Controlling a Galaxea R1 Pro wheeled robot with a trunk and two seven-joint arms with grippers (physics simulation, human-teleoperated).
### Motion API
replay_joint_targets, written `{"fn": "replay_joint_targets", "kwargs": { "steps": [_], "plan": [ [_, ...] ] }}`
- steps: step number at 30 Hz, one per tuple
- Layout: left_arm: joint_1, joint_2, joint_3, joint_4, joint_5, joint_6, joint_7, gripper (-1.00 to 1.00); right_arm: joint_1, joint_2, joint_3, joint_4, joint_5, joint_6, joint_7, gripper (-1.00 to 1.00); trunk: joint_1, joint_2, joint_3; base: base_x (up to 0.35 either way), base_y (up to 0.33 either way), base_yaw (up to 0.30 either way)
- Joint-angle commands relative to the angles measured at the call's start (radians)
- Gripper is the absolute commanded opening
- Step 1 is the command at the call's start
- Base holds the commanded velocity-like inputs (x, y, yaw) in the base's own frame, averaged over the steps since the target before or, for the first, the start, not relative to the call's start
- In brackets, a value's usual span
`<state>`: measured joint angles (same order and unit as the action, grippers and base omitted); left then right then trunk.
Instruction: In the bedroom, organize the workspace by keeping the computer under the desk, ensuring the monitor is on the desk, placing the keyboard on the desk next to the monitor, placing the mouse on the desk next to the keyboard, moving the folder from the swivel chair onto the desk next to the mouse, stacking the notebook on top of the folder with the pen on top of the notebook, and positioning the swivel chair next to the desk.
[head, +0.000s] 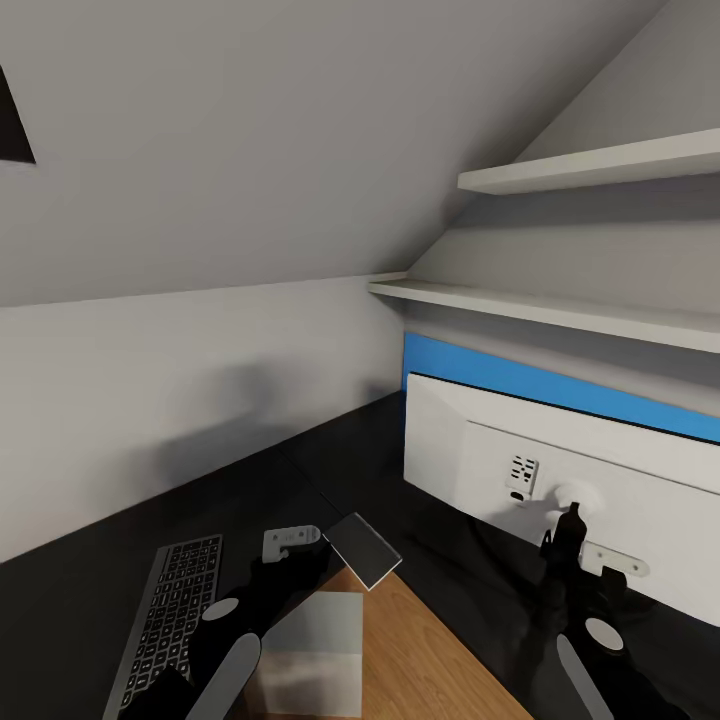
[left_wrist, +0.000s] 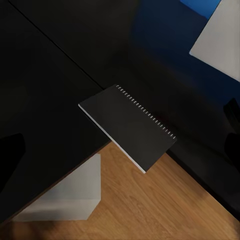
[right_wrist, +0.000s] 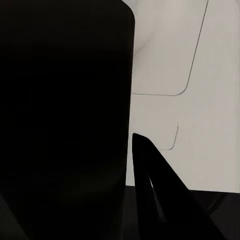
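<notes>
Sloped grey ceiling and pale wall close in over the inner corner of the glossy black desk (head: 90, 580), with two white shelves (head: 560, 310) above on the right; the left gripper (head: 292, 541) hangs low over the desk's inner edge, and whether its fingers are spread or pressed together cannot be told. Just beside it the notebook (head: 364, 549) appears as a thin grey rectangle with one corner tilted up; in the left wrist view the notebook (left_wrist: 127, 126) lies dark, spiral-bound along one long side, part of it on the desk top and part jutting past the edge over the wooden floor (left_wrist: 165, 210). Below that edge stands the computer (head: 308, 655), a light grey box on the floor; the keyboard (head: 168, 620) lies on the desk well to the left, near the front edge. The right gripper (head: 585, 545) is raised close against the white back of the monitor (head: 600, 480), which stands before the blue back panel (head: 520, 380); its state cannot be told, one dark finger (right_wrist: 155, 190) showing against the pale casing.
</notes>
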<state>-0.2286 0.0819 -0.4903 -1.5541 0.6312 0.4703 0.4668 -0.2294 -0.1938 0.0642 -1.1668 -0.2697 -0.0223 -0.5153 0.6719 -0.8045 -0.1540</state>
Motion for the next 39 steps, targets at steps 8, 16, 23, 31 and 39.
{"fn": "replay_joint_targets", "kwargs": {
  "steps": [8,16,23,31,39],
  "plan": [
    [-0.001,0.001,-0.002,-0.001,0.01,0.001,0.01,1.0,-0.001,-0.001,0.007,-0.001,-0.013,-0.004,-0.009,-1.0,0.0,-0.001,-0.002,-0.109,0.0,0.0],
    [-0.001,0.001,-0.002,-0.001,0.01,0.002,0.01,1.0,-0.001,0.0,0.009,0.002,-0.012,-0.005,-0.009,-1.0,0.0,-0.001,-0.002,-0.224,-0.111,0.0],
    [-0.001,0.001,-0.002,-0.001,0.011,0.002,0.01,1.0,-0.001,0.002,0.01,0.004,-0.013,-0.005,-0.009,-1.0,0.0,-0.001,-0.002,-0.229,-0.226,0.0],
    [-0.001,0.001,-0.002,-0.001,0.01,0.002,0.01,1.0,-0.001,0.003,0.009,0.005,-0.013,-0.005,-0.01,-1.0,0.0,-0.001,-0.002,-0.238,-0.226,0.0],
    [-0.001,0.001,-0.002,-0.001,0.011,0.002,0.01,1.0,-0.001,0.004,0.011,0.006,-0.015,-0.005,-0.009,-1.0,0.0,-0.001,-0.002,-0.292,-0.032,0.0]
  ]
}}
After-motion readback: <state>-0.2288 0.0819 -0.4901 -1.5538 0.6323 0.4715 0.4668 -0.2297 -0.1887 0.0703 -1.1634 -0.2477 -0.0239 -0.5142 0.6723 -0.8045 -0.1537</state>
